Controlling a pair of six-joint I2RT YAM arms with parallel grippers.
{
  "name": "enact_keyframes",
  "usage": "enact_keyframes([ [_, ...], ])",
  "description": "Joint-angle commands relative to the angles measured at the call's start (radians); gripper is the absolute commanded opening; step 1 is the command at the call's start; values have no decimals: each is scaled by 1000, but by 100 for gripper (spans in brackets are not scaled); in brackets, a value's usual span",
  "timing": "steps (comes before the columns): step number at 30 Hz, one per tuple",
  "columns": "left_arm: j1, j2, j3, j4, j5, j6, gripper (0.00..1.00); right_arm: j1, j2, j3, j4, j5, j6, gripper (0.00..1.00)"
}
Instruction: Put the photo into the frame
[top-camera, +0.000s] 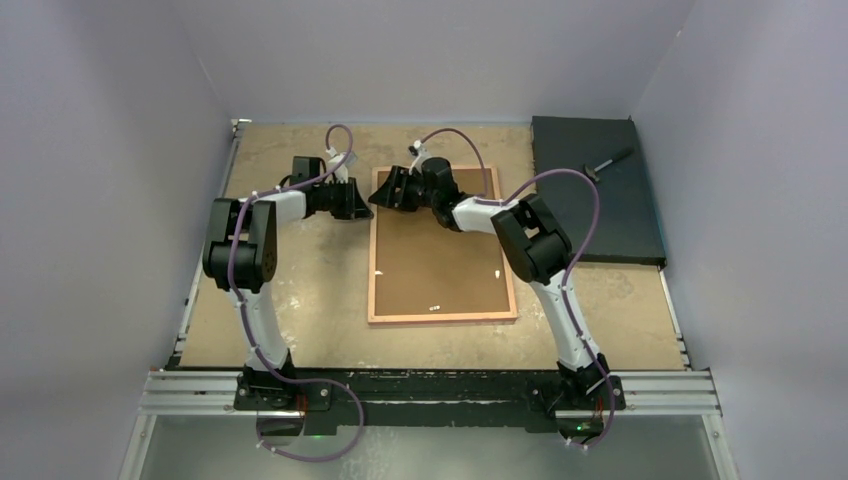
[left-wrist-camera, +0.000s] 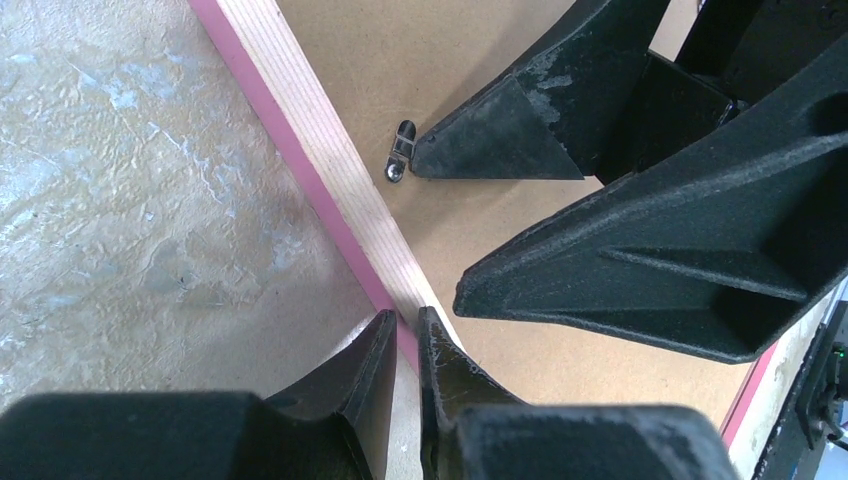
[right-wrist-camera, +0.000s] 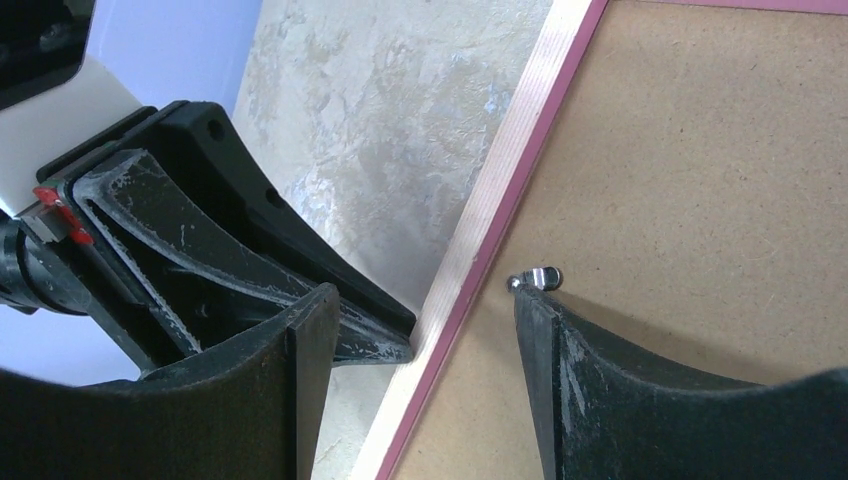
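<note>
The photo does not show in any view. A brown board fills the back of the frame, so I cannot tell what lies beneath it. The frame lies flat and back up in the middle of the table, pale wood rim upward, with a pink edge showing along its sides.

From overhead, both grippers crowd the frame's far left corner and their black bodies hide the rim there. The wrist cameras show only a short stretch of the rim, and their own fingers cut off the rest.

My left gripper has its fingers drawn almost together, with just a narrow slit between them. The tips sit at the rim. I cannot make out whether they pinch anything.

My right gripper is spread wide and straddles the rim, one finger over the table and the other over the board. That second fingertip touches a small metal tab just inside the rim.

Overhead I see two small bright glints near the frame's near and right rims, too small to identify.

A dark mat lies at the table's far right. On it rests a small tool whose kind I cannot make out.
</note>
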Motion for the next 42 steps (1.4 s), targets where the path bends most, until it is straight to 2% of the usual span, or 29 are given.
enact_keyframes([
  [1, 0, -19, -29, -25, 0, 30, 11, 3, 21, 44, -55, 51, -16, 67],
  [9, 1, -23, -36, -19, 5, 31, 10, 3, 16, 59, -93, 89, -36, 67],
  [17, 1, -24, -41, -15, 3, 35, 10, -17, -49, -8, -103, 137, -70, 67],
  [42, 0, -18, -39, -2, 3, 27, 9, 9, 59, 96, -83, 79, -39, 67],
])
